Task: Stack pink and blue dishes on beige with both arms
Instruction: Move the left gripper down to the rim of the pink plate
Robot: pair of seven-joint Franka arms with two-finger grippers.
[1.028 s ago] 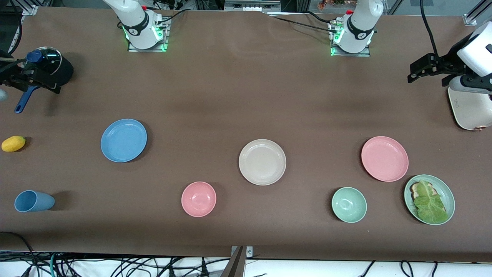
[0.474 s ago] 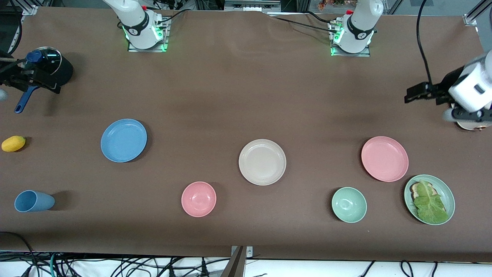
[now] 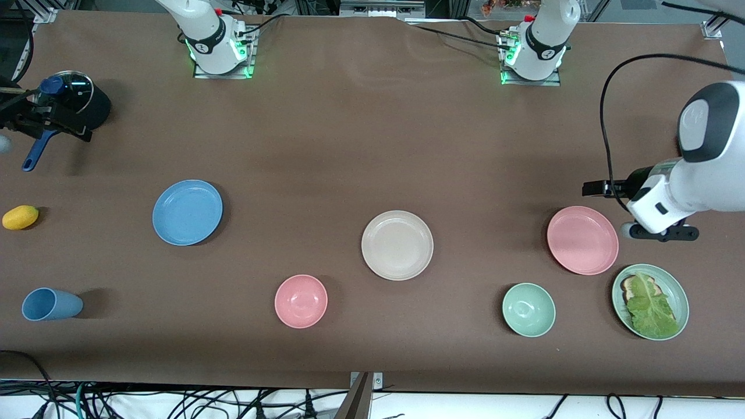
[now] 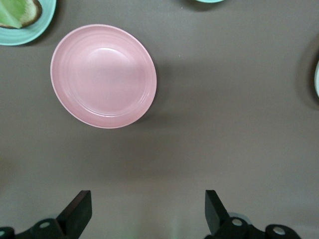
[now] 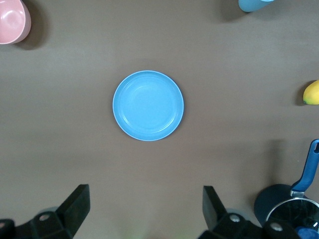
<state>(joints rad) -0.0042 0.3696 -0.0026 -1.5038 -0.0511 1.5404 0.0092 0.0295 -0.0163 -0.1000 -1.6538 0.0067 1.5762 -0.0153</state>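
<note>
The pale pink plate (image 3: 582, 240) lies toward the left arm's end of the table and shows whole in the left wrist view (image 4: 103, 75). My left gripper (image 3: 589, 188) (image 4: 148, 209) hangs open over bare table just beside that plate, with nothing between its fingers. Toward the right arm's end lies the sky blue plate (image 3: 187, 212) (image 5: 148, 105). My right gripper (image 3: 73, 119) (image 5: 144, 206) is open and empty, high over the black pot at the table's end. Between the two plates, mid-table, rests the beige plate (image 3: 397, 245), bare.
A pink bowl (image 3: 301, 301), a green bowl (image 3: 528, 309) and a green plate (image 3: 675, 285) with lettuce on toast lie nearer the front camera. A blue cup (image 3: 49, 304), a lemon (image 3: 20, 217) and a black pot (image 3: 87, 105) with a blue handle sit at the right arm's end.
My left arm has swung from the table's end in toward the pink plate, its gripper now just beside the plate. The right arm and all dishes have not moved.
</note>
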